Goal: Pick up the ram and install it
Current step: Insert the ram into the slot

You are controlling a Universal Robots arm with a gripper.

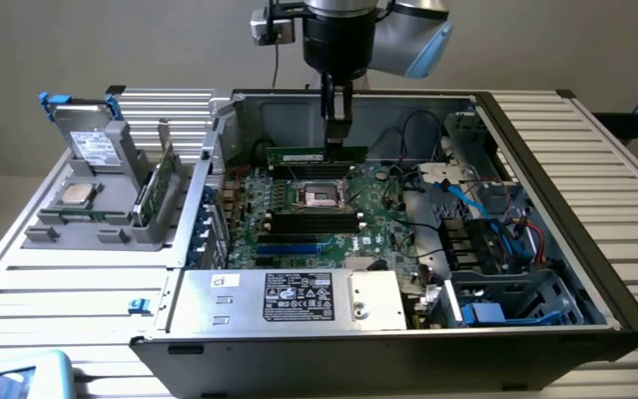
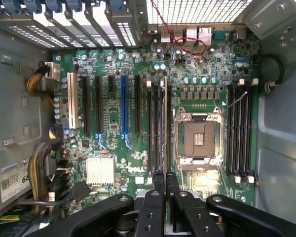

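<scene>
On a table of pale metal slats (image 1: 53, 291), in front of a plain grey wall (image 1: 130, 41), one large black and grey computer case (image 1: 408, 366) lies on its side with the broad face open upward. Its walls stand up around one big green motherboard (image 1: 380, 220).

At the near edge of the case sits one silver power supply box with a black label (image 1: 296, 295). On the exterior view's right, drive cages and a tangle of blue and black cables (image 1: 463, 208) fill the space. The middle, above the board, is free.

Beside the case, on the exterior view's left, stands one grey plastic tray (image 1: 86, 229). It carries one small square silver processor chip (image 1: 76, 195) and one green board standing on edge (image 1: 155, 187).

One silver-grey robot arm (image 1: 347, 25) reaches straight down into the open case. Its black two-finger gripper (image 1: 336, 143) is pressed together on the upper edge of the ram (image 1: 296, 156), a long thin green circuit stick. The ram stands on edge and level, just behind the one square silver processor socket (image 1: 325, 196).

In the wrist view the ram shows edge-on, in line with the long slots beside the socket. Whether it already sits in a slot I cannot tell. On the other side of the socket are four black memory slots (image 2: 239, 128), and farther off is one blue slot (image 2: 124, 108).
</scene>
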